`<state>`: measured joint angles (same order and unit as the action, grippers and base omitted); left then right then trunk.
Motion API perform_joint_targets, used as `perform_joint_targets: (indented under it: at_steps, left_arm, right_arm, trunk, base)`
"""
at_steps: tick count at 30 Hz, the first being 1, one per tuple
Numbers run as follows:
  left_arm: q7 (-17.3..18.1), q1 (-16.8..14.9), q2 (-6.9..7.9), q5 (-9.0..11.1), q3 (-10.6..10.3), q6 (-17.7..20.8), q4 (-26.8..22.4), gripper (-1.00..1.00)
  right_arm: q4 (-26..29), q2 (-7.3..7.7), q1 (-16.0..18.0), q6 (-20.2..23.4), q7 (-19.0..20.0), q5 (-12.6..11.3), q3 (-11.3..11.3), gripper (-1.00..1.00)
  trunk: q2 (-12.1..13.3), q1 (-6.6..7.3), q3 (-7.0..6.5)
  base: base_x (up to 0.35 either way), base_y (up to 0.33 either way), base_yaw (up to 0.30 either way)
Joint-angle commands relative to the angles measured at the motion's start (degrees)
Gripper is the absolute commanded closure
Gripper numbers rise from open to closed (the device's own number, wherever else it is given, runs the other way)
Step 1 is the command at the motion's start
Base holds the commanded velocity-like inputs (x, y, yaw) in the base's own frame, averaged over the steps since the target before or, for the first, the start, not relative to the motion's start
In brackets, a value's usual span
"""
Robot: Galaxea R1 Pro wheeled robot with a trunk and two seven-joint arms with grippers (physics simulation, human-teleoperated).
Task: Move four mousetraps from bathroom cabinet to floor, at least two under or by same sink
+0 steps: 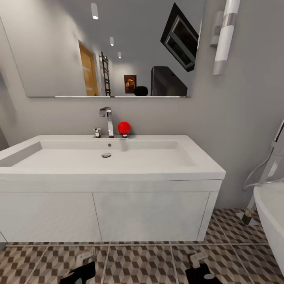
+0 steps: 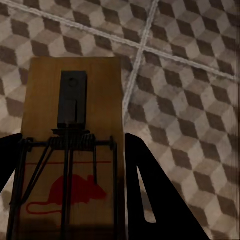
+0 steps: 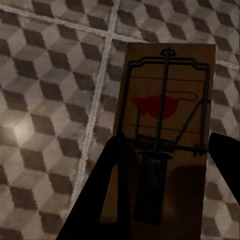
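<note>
Each pincer clamps one mousetrap by its long edges above the bathroom floor (image 1: 157, 260), facing the sink (image 1: 110, 157): left pincer (image 2: 70, 200) on left mousetrap (image 2: 75, 100), right pincer (image 3: 165, 185) on right mousetrap (image 3: 170, 100). Judged light, rigid, thin; keep clear of the sprung wire

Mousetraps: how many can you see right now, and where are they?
2. One mousetrap sits between the left gripper fingers, one mousetrap between the right gripper fingers, both above the bathroom floor. Others may be out of sight.
</note>
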<state>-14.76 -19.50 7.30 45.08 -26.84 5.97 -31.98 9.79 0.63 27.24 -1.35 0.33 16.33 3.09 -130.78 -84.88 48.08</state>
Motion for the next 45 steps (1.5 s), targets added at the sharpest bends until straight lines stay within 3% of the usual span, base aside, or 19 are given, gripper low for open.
perform_joint_targets:
  at_steps: [1, 5, 8, 12, 14, 17, 26, 31, 41, 43, 45]
  left_arm:
    - [-0.73, -0.37, 0.01, 0.2, -0.44, 0.89, -0.17, 1.0]
    - [-5.3, -1.58, -0.66, 0.22, -0.51, 3.57, -0.25, 1.0]
    - [-10.04, -2.02, -1.56, 0.21, -0.55, 4.44, -0.27, 1.0]
    - [-10.95, -2.11, -1.5, 0.39, -0.35, 4.01, -0.2, 1.0]
    - [-11.11, -2.11, -1.5, 0.34, -0.23, 4.0, -0.15, 1.0]
    - [-10.98, -2.12, -1.29, 0.29, 0.03, 4.0, 0.17, 1.0]
    - [-11.52, -2.12, -1.57, 0.12, -0.66, 3.75, 0.34, 1.0]
    - [-11.52, -2.12, -1.53, -0.61, -0.6, 0.85, 0.48, 1.0]
    - [-11.67, -2.12, -1.12, -0.78, -0.44, -0.04, 0.52, 1.0]
    - [-12.71, -2.12, -1.31, -1.51, -0.53, -1.39, 0.52, 1.0]
    - [-15.41, -2.07, -1.59, -4.71, -0.57, -3.88, 0.53, 1.0]
  right_arm:
    - [-0.03, -0.01, 0.4, 1.15, 0.69, 0.48, 0.34, 1.0]
    - [-0.17, -0.01, 0.97, 3.0, 4.09, 0.34, 0.39, 1.0]
    - [-0.27, -0.01, 1.02, 2.06, 8.28, 0.3, 0.42, 1.0]
    - [-0.29, -0.01, 1.03, -4.12, 9.25, 0.19, 0.38, 1.0]
    - [-0.29, -0.01, 1.01, -4.99, 9.27, 0.13, 0.4, 1.0]
    - [-0.3, -0.01, 1.03, -5.33, 9.18, 0.08, 0.47, 1.0]
    - [-0.37, -0.02, 1.0, -5.33, 9.08, -0.07, 0.51, 1.0]
    - [-0.38, -0.08, 1.02, -5.33, 9.08, 0.01, 0.46, 1.0]
    - [-0.38, -0.1, 1.03, -5.33, 8.61, 0.01, 0.35, 1.0]
    - [-0.38, -0.1, 1.03, -5.33, 8.57, 0.04, 0.34, 1.0]
    - [-0.38, -0.16, 1.01, -5.33, 8.56, 0.04, 0.34, 1.0]
  trunk:
    - [-0.03, 0.01, 0.06]
    - [-0.03, 0.01, 0.06]
    - [-0.03, 0.01, 0.06]
    - [-0.03, 0.01, 0.06]
    - [-0.03, 0.01, 0.06]
    - [-0.03, 0.01, 0.06]
    - [-3.64, -1.97, 1.68]
    - [-5.64, -3.06, 2.58]
    - [-9.65, -5.26, 4.37]
    - [-10.45, -5.7, 4.73]
    - [-11.26, -6.14, 5.09]
  base:
    - [0.0, 0.0, 0.0]
    - [0.0, 0.0, 0.0]
    - [0.0, 0.0, 0.0]
    - [0.0, 0.0, 0.0]
    - [0.0, 0.0, 0.0]
    - [0.0, 0.0, 0.0]
    - [0.0, 0.0, 0.0]
    - [0.0, 0.0, 0.0]
    - [0.0, 0.0, 0.0]
    - [0.0, 0.0, 0.0]
    - [0.0, 0.0, 0.0]
